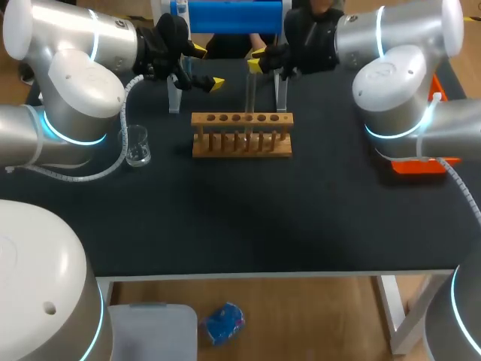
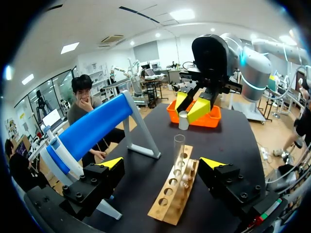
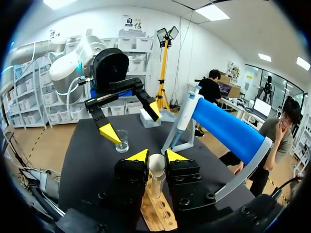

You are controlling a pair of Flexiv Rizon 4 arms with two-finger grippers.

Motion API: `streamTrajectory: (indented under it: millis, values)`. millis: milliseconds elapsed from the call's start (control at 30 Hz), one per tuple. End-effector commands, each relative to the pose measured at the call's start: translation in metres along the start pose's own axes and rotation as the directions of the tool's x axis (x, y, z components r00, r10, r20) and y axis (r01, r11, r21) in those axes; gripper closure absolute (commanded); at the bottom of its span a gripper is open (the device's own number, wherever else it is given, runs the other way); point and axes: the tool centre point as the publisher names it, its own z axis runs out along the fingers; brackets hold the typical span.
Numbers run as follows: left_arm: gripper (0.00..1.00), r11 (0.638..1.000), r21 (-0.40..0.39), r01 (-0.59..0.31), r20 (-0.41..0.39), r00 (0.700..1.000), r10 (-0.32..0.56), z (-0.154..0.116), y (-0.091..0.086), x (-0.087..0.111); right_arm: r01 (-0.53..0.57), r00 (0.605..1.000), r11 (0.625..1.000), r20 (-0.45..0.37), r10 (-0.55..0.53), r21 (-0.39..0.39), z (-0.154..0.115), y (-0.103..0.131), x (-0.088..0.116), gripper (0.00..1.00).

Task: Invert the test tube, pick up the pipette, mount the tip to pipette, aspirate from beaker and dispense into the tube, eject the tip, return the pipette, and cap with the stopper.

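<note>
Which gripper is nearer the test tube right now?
Right. The right gripper is shut on the white stopper, just above the test tube; the left gripper is open, clear of it, beyond the rack's far side.

Head overhead from behind; wrist cameras face each other, close, sharing test tube [image 2: 179, 148].

Black table top, five items seated directly on it.
The table [image 1: 225, 218] is topped with a matte black surface, and a white frame is seen under the near edge. A wooden rack [image 1: 241, 135] is set in the far half, roughly midway between the left and right edges, with its long side parallel to the far edge. A clear glass beaker [image 1: 137, 145] is placed upright nearer the left edge, well apart from the rack. A blue stand [image 1: 229, 15] on pale grey legs is stood at the far edge, behind the rack. An orange tray [image 1: 417, 165] is parked at the right edge.
</note>
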Motion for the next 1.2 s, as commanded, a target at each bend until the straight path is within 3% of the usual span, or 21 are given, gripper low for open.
streamTrajectory:
  millis: [33,1200]
  values:
    - [0.0,1.0,-0.004,0.001,-0.003,1.0,-0.001,-0.0002,-0.0008,-0.0004,-0.001,1.0,1.0,-0.003,0.001,0.002,-0.0015,0.0003,-0.0004,1.0]
    - [0.0,1.0,-0.004,0.001,-0.003,1.0,-0.001,-0.0002,-0.0008,-0.0004,0.014,1.0,1.0,0.014,-0.014,0.0,0.0075,-0.0085,-0.0022,1.0]
